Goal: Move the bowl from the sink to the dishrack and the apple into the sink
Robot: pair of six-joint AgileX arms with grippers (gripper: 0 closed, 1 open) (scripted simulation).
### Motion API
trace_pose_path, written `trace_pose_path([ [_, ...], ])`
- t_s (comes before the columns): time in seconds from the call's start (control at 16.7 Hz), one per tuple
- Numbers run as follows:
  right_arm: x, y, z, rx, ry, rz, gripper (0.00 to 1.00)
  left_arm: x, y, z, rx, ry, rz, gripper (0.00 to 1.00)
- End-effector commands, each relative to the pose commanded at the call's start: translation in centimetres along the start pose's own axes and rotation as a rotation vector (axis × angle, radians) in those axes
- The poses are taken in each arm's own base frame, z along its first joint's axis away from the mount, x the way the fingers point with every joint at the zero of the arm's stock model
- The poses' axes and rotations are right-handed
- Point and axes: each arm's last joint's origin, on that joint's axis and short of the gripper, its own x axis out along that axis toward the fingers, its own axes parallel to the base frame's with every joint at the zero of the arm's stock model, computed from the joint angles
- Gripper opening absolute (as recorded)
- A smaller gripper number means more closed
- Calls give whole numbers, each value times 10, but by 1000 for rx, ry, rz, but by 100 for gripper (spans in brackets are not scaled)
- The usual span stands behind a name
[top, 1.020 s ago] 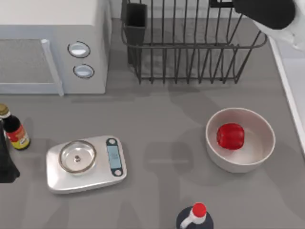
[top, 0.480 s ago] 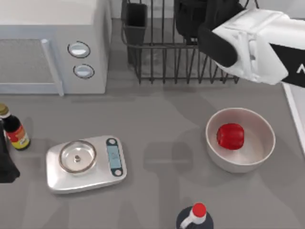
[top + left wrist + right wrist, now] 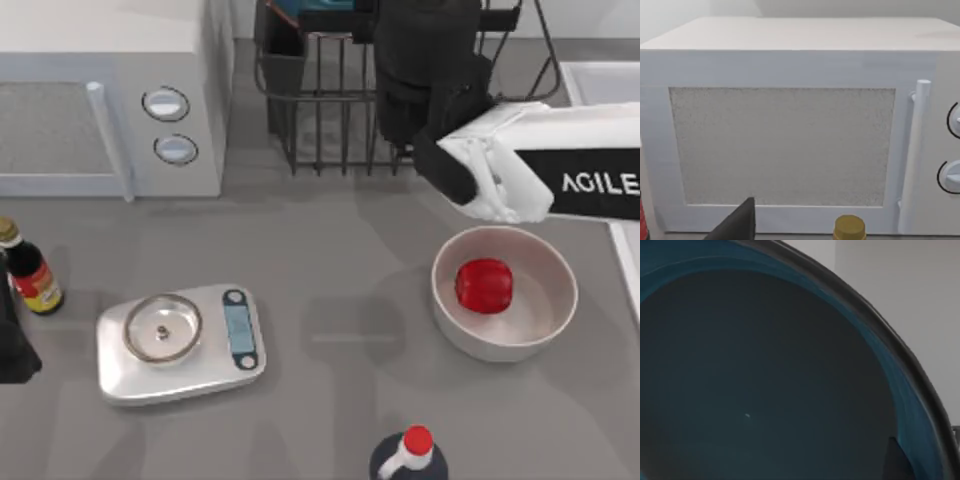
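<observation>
The bowl point(image 3: 765, 380) sits close against my right wrist camera, its teal inside and dark rim plain, and from above a sliver of it peeks over the dishrack point(image 3: 340, 110), so I judge I am carrying it there; it is not set down yet. My right gripper point(image 3: 425, 60) hangs over the rack; whether its fingers are clamped on the bowl I cannot tell. The apple point(image 3: 484, 285) lies in the off-white bowl point(image 3: 540, 320), well apart from the sink point(image 3: 600, 80) at the right, so that half is untouched. My left arm is parked facing the microwave point(image 3: 790, 125).
</observation>
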Motion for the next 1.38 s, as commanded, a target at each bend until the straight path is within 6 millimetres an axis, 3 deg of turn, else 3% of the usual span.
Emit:
trace_pose_path([
  [0.3, 1, -1, -1, 0, 1, 0, 0, 0, 0, 0, 0, 0, 0, 100],
  [1.08, 1, -1, -1, 0, 1, 0, 98, 0, 0, 0, 0, 0, 0, 100],
  [1.38, 1, -1, -1, 0, 1, 0, 100, 0, 0, 0, 0, 0, 0, 100],
])
